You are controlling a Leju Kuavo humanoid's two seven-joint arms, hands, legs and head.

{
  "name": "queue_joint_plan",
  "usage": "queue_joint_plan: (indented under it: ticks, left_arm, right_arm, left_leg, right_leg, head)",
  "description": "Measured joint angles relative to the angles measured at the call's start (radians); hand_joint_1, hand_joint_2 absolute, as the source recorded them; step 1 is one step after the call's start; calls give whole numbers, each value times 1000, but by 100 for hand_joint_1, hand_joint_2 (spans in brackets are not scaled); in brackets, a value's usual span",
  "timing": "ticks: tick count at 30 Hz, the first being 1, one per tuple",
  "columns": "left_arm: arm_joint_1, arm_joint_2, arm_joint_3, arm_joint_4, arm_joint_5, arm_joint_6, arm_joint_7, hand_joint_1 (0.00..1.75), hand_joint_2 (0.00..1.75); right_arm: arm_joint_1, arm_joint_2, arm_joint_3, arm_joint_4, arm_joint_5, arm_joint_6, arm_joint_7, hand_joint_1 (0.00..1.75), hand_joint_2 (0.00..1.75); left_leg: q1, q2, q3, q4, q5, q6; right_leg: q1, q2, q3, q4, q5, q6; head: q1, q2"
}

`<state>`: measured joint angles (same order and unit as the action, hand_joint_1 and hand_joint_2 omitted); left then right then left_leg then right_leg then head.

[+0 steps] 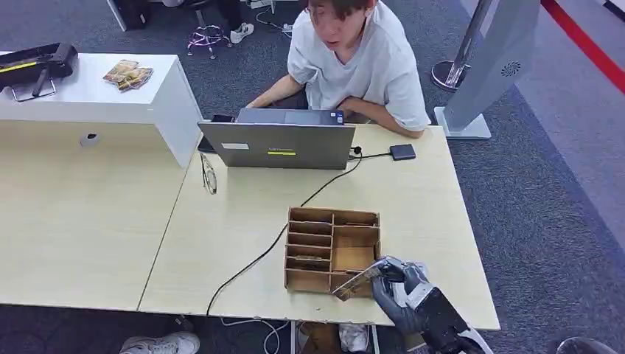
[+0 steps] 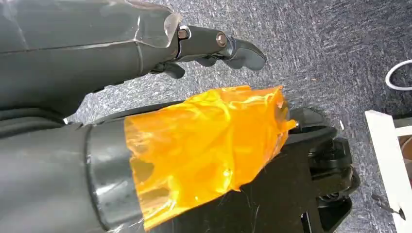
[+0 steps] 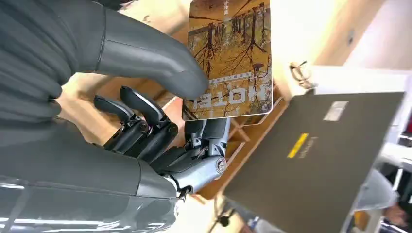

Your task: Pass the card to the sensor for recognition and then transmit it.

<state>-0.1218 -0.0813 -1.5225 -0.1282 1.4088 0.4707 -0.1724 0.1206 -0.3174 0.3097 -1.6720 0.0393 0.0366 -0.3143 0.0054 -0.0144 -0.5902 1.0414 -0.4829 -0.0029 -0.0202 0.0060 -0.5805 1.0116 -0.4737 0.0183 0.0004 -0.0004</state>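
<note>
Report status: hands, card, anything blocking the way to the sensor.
Right robot hand pinches card above wooden organizer. Left robot hand hangs empty. Sensor sits beyond; path looks clear.

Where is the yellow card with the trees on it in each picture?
Head view: the card sits low and right of centre, held by the right hand at the wooden box.
Left wrist view: not in it.
Right wrist view: the card is top centre.
Shared landmark: the laptop.
</note>
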Motion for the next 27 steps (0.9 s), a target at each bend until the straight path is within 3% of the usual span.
queue_joint_plan:
  ticks: [27]
  left_arm:
    - [2, 0, 0, 0, 6, 1, 0, 0, 0]
  right_arm:
    - [37, -11, -101, 135, 14, -8, 39, 175, 175]
  left_leg:
    - [0, 0, 0, 0, 0, 0]
  right_leg:
    - [0, 0, 0, 0, 0, 0]
  head:
    - [0, 0]
